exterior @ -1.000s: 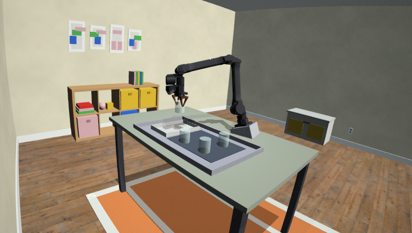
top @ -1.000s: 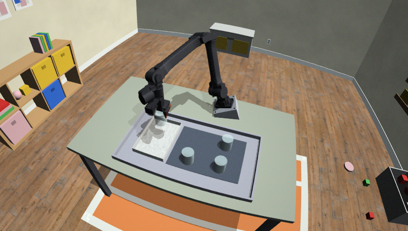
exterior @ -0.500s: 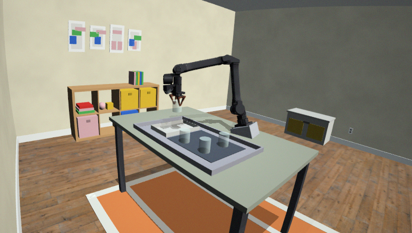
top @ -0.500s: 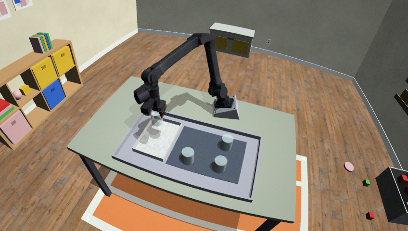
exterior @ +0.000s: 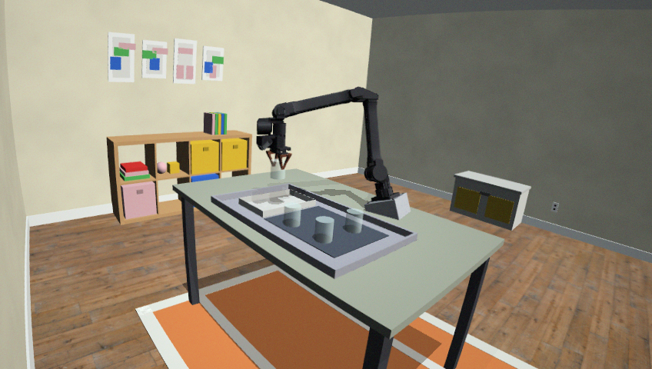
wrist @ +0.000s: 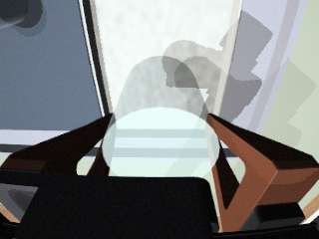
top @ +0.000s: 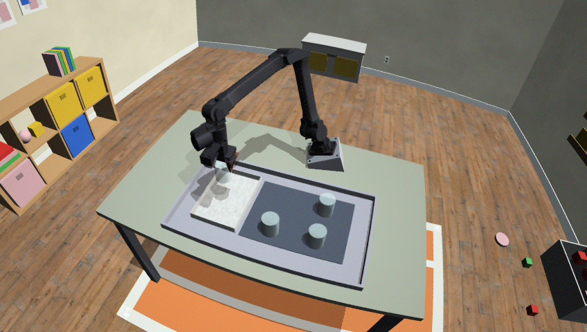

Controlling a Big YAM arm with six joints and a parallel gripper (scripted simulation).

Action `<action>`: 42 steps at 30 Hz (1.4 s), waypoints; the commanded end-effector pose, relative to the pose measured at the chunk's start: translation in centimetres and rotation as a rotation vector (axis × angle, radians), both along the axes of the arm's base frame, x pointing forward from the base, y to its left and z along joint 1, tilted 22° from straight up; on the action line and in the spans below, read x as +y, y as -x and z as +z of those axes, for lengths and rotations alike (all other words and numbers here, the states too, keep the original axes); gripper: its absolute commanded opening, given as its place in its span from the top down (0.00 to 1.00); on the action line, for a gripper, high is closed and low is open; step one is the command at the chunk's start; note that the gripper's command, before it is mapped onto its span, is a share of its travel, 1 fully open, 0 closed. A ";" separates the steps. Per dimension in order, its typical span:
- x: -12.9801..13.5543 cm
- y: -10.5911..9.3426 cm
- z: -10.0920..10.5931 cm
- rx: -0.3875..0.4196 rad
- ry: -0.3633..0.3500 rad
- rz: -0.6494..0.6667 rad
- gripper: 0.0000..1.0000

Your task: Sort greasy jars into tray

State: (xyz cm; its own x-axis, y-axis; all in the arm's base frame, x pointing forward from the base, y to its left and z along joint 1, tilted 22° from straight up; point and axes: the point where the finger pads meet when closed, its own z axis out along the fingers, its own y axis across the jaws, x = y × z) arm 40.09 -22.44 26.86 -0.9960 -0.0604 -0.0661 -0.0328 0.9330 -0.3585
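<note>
My gripper [top: 225,168] [exterior: 280,167] [wrist: 160,120] is shut on a clear jar [top: 223,176] [exterior: 277,174] [wrist: 159,144]. The jar hangs upright, raised above the back end of the white tray [top: 213,223] [exterior: 251,207] [wrist: 130,30]. Three other jars stand on the dark mat [top: 296,201] [exterior: 352,243] [wrist: 45,90]: one jar [top: 269,224] [exterior: 292,215] nearest the tray, one jar [top: 327,205] [exterior: 354,221] at the back right, one jar [top: 317,236] [exterior: 324,230] at the front right. Grease cannot be seen.
A raised grey border [top: 263,261] [exterior: 374,257] surrounds the steel area holding tray and mat. The arm's base [top: 325,160] [exterior: 388,205] stands behind the border. The arm's shadow falls across the tray.
</note>
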 end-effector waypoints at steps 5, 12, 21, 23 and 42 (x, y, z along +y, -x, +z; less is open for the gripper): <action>-1.2 -0.8 -1.2 -0.018 0.007 0.010 1.00; -1.6 -0.9 -2.4 -0.018 0.007 0.010 1.00; -2.5 -1.2 -4.6 -0.018 0.007 0.010 1.00; -2.7 -1.2 -5.1 -0.018 0.007 0.010 1.00; -3.6 -1.5 -7.6 -0.018 0.007 0.010 1.00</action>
